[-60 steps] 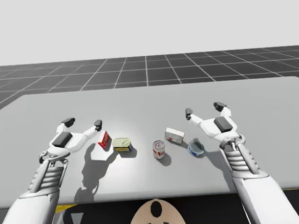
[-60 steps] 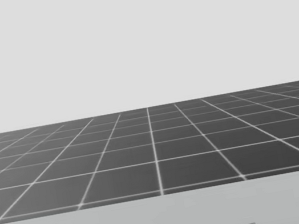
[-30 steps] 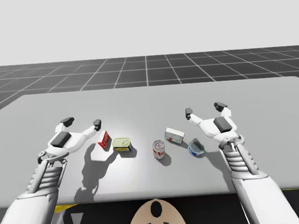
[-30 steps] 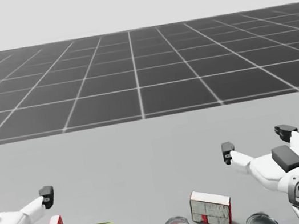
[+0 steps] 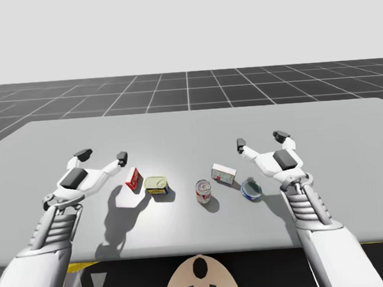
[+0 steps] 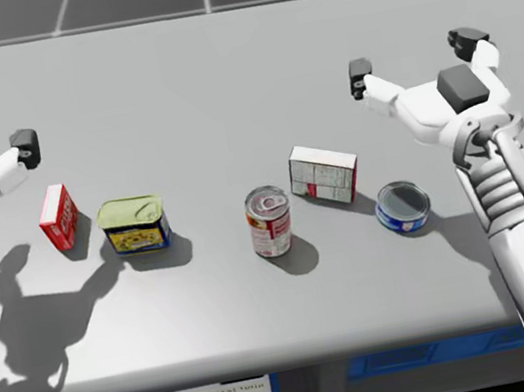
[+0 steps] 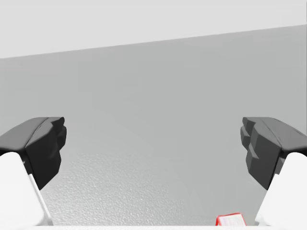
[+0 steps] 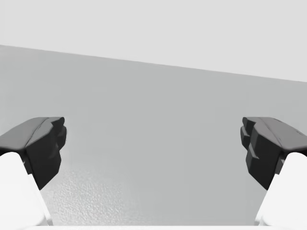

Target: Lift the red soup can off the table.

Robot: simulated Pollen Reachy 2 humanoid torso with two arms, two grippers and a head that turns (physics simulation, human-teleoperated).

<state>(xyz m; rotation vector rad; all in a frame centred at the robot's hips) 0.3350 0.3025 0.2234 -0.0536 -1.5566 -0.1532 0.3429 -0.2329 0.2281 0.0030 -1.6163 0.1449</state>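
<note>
Grey matte table (image 5: 190, 127); dark gridded floor (image 5: 187, 88) beyond its far edge. Red soup can (image 6: 269, 220) upright, mid-width, near the front edge. Open tabletop runs behind the can to the far edge. Left gripper (image 5: 101, 155) well left of the can, right gripper (image 5: 261, 139) to its right. Both spread wide, holding nothing.

The high view looks down from above my torso over the whole table (image 5: 197, 127) to the gridded floor (image 5: 188, 91); the head view tilts steeply down, nearer, on its near part. Both share the red soup can (image 5: 203, 190) and my right gripper (image 5: 261, 138). Each wrist view sits low, facing along the table
</note>
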